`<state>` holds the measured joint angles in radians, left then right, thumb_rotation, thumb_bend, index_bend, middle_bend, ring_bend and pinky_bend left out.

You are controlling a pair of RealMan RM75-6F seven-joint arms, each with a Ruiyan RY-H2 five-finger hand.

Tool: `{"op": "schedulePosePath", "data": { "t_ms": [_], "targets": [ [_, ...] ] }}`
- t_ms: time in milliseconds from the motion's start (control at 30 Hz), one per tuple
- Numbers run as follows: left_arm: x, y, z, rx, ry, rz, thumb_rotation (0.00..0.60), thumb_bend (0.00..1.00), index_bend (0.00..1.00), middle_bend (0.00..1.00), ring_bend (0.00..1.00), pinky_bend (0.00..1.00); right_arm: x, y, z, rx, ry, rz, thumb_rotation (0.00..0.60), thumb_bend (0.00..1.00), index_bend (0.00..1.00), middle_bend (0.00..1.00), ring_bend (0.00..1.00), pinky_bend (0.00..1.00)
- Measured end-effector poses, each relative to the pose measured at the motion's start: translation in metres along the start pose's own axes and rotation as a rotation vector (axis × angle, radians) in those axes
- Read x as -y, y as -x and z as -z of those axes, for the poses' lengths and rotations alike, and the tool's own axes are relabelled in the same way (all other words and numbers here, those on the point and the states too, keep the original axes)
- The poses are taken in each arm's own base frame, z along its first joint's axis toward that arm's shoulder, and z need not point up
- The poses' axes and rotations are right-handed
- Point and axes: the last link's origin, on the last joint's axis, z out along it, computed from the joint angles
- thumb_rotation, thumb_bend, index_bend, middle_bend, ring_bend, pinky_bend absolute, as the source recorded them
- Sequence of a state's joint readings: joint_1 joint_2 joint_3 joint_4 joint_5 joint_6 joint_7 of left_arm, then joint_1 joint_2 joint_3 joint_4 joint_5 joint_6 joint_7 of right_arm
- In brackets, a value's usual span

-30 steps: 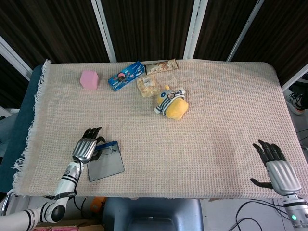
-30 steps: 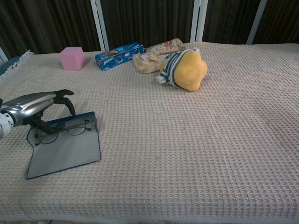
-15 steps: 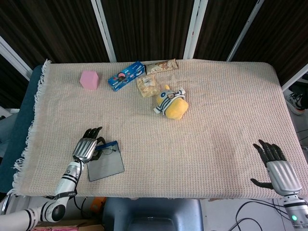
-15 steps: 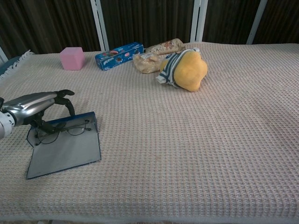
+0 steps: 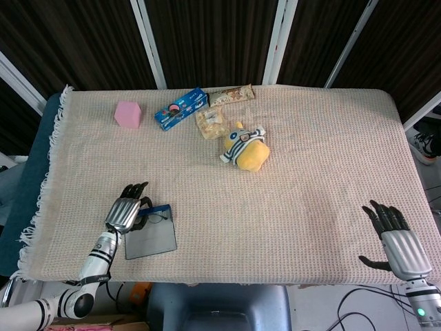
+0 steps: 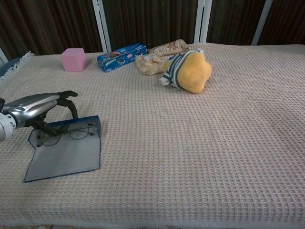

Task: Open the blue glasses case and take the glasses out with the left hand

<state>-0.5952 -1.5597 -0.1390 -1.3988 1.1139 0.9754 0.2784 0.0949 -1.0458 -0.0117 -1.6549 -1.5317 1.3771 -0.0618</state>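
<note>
The blue glasses case (image 6: 64,155) lies open on the cloth at the near left, its lid flat toward me, and shows again in the head view as the case (image 5: 150,238). Thin-framed glasses (image 6: 71,133) rest inside along its raised back wall. My left hand (image 6: 35,107) arches over the case's left end, fingers curled down at the back wall and thumb near the glasses' left lens. Whether it pinches anything is hidden. The head view places the left hand (image 5: 124,212) on the case's upper left corner. My right hand (image 5: 396,238) hovers with fingers spread at the near right edge.
At the back of the table sit a pink cube (image 6: 73,59), a blue biscuit box (image 6: 121,57), two snack packets (image 6: 151,63) and a yellow plush toy (image 6: 190,70). The woven cloth (image 6: 200,157) covers most of the tabletop.
The open case has turned and slid slightly to the left under my left hand, whose fingers stay curled at its back left corner. The right hand has not moved.
</note>
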Motion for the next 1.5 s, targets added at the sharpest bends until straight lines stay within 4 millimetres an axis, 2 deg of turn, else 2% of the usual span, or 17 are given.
{"op": "schedulePosePath", "data": {
  "t_ms": [500, 1000, 1267, 1500],
  "targets": [
    [-0.004, -0.008, 0.0, -0.092, 0.014, 0.072, 0.6, 0.44, 0.44, 0.0, 0.0, 0.0, 0.0, 0.0, 0.001, 0.0, -0.001, -0.001, 0.6, 0.19, 0.0, 0.0, 0.0, 0.0],
    [-0.005, -0.011, 0.0, -0.296, 0.026, 0.12, 0.6, 0.44, 0.45, 0.0, 0.0, 0.0, 0.0, 0.001, 0.002, 0.001, -0.001, 0.003, 0.6, 0.19, 0.0, 0.0, 0.0, 0.0],
    [-0.003, 0.001, -0.004, -0.296, 0.021, 0.118, 0.6, 0.43, 0.45, 0.0, 0.0, 0.0, 0.0, 0.0, 0.002, -0.002, -0.001, -0.001, 0.6, 0.19, 0.0, 0.0, 0.0, 0.0],
    [-0.002, -0.008, -0.01, -0.32, 0.013, 0.118, 0.6, 0.44, 0.45, 0.0, 0.0, 0.0, 0.0, -0.001, 0.003, -0.002, -0.003, -0.001, 0.6, 0.19, 0.0, 0.0, 0.0, 0.0]
  ]
}}
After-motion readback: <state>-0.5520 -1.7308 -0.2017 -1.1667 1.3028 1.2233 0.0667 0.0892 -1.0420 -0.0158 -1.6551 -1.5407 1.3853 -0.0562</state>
